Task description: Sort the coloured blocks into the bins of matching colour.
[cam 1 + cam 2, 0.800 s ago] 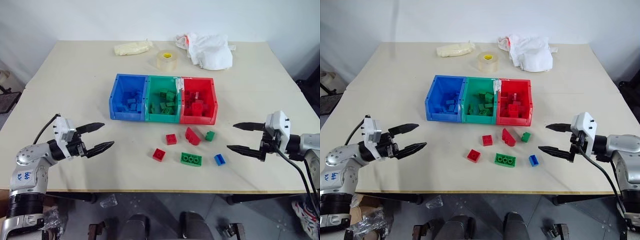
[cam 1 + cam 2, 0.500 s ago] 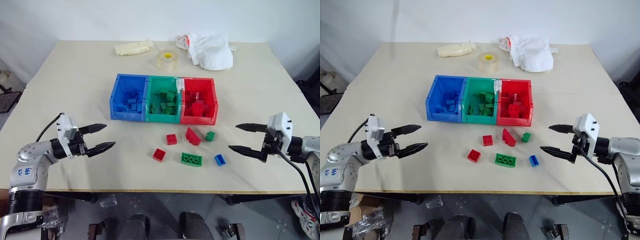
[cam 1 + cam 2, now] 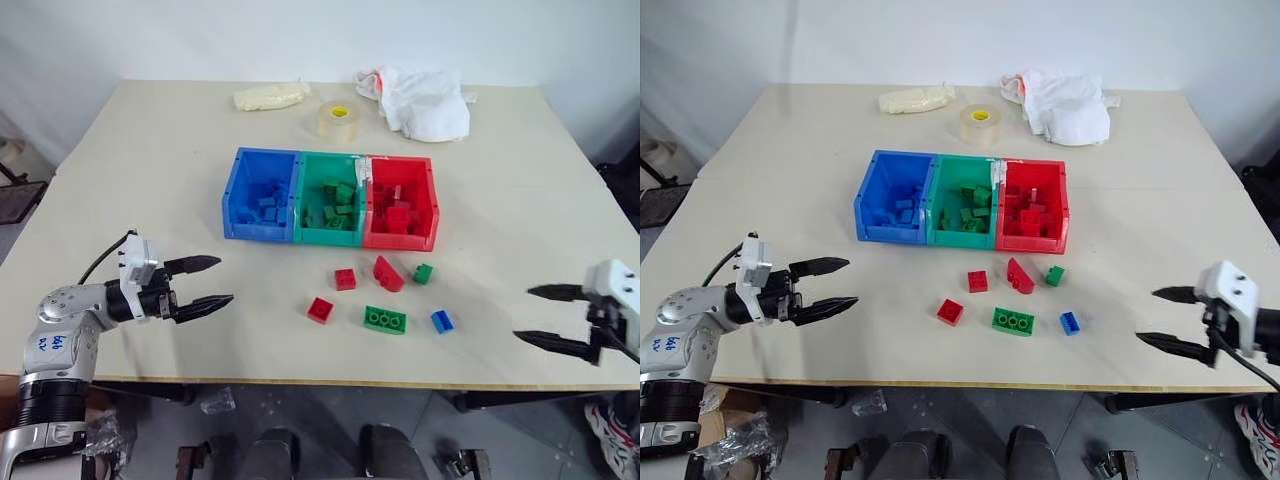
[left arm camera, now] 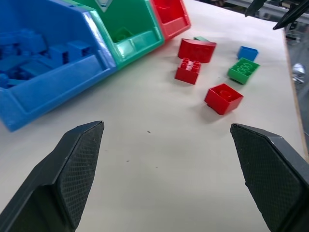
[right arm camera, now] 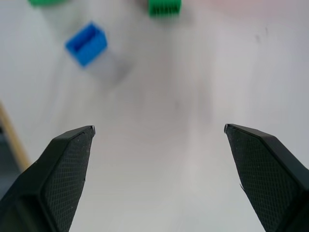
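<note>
- Watching both arms from the head camera: I see the left gripper (image 3: 208,284) near the table's (image 3: 150,170) left front edge, fingers spread, nothing between them.
- Right gripper (image 3: 538,316) hangs at the table's right front corner, jaws spread wide, holding nothing.
- Bins sit joined in a row mid-table: blue bin (image 3: 262,195) on the left, green bin (image 3: 332,198) in the middle, red bin (image 3: 400,202) on the right. Each already holds bricks of its own colour.
- Six loose blocks lie on the table just in front of the bins: red square brick (image 3: 344,279), red wedge (image 3: 386,273), small green brick (image 3: 423,273), a second red brick (image 3: 319,309), long green brick (image 3: 384,319), blue brick (image 3: 441,321).
- Both grippers are well apart from all six; the blue brick lies nearest the right gripper, the second red brick nearest the left.
- At the far edge I note a tape roll (image 3: 338,120), a white cloth (image 3: 425,100) and a pale yellowish bundle (image 3: 266,96).
</note>
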Robot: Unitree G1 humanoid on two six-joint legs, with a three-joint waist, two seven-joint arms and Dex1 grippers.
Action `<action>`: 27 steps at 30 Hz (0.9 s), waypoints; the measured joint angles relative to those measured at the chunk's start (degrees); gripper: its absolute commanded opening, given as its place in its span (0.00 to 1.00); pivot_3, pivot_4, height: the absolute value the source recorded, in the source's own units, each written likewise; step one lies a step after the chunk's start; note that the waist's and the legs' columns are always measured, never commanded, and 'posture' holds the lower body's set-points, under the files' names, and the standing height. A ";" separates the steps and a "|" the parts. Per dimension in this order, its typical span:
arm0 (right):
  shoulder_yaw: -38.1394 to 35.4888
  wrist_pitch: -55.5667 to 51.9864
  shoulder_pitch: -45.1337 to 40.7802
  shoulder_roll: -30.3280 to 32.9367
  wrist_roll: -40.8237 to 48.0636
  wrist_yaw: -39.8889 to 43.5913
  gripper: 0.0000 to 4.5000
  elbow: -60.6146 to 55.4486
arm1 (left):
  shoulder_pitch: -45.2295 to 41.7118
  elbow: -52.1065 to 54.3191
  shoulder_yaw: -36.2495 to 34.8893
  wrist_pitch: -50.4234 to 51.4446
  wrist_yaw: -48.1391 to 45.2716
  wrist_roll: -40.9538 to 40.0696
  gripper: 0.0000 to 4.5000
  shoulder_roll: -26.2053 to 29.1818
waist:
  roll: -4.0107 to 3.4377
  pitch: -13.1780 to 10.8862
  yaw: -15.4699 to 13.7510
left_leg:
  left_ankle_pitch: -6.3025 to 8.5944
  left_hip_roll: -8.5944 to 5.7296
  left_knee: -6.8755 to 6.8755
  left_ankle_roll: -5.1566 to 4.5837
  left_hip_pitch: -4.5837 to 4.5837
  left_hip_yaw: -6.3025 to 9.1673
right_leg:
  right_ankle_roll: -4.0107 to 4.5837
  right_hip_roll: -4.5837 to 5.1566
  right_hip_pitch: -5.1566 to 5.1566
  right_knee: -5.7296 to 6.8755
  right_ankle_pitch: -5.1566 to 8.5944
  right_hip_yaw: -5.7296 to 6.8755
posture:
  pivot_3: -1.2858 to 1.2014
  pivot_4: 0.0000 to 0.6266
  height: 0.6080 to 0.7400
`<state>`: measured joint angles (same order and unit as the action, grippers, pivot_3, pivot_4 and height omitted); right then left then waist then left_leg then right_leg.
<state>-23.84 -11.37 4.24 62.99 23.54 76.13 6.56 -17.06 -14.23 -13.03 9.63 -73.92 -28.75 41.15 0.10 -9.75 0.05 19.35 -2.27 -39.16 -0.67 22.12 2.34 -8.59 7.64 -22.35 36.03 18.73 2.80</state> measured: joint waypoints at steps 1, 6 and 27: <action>-0.55 -0.21 0.96 0.14 -0.16 -0.04 1.00 -0.53 | 0.00 0.00 -0.02 -0.31 -0.47 -0.23 0.99 -0.07 | 0.00 0.00 0.05 | 0.00 0.01 0.01 0.00 0.00 0.00 | 0.00 0.00 -0.01 0.01 0.00 0.00 | 0.52 0.24 1.00; 2.53 -4.25 -0.47 0.15 -0.20 -1.03 1.00 -6.74 | 0.48 0.20 -0.32 -0.91 -1.19 -0.68 0.99 -0.35 | -0.02 0.00 0.19 | 0.00 0.05 0.02 0.01 -0.02 -0.01 | 0.00 -0.01 -0.02 0.02 0.00 0.00 | 0.52 0.24 1.00; 27.77 -1.22 -21.07 -12.07 -7.03 -1.91 0.57 -1.50 | 10.06 11.37 -3.00 0.31 2.25 -3.84 1.00 -1.17 | -0.06 -0.02 0.05 | 0.00 -0.02 0.00 0.01 0.02 0.21 | -0.03 0.04 -0.02 -0.02 -0.02 0.05 | 0.52 0.24 1.00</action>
<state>3.93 -12.59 -16.83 50.93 16.51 74.23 5.06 -6.99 -2.86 -16.03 9.94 -71.66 -32.59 39.98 0.04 -9.77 0.10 19.35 -2.30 -39.16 -0.66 22.14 2.54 -8.62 7.68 -22.37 36.01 18.72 2.85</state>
